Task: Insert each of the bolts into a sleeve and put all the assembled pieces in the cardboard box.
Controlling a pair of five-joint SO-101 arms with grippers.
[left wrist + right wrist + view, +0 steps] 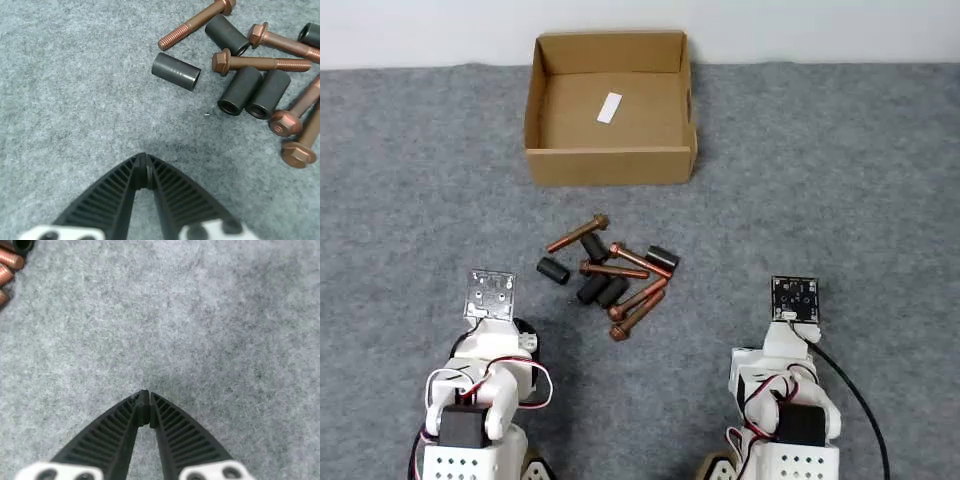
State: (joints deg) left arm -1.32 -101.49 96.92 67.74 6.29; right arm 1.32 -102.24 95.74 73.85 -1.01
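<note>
- Bolts [613,269] lie loose in 1 pile with the sleeves [592,290] on the grey surface [840,180], within reach of both hands. You probably have 5 of each, though the overlap makes the count unsure.
- None looks inserted, so you are at the start.
- Cardboard box [610,165] sits beyond the pile, open side up to receive pieces.
- Left hand [146,172] is closed on nothing, near a lone sleeve [176,71].
- Right hand [145,410] is closed and empty, well apart from the pile.
</note>
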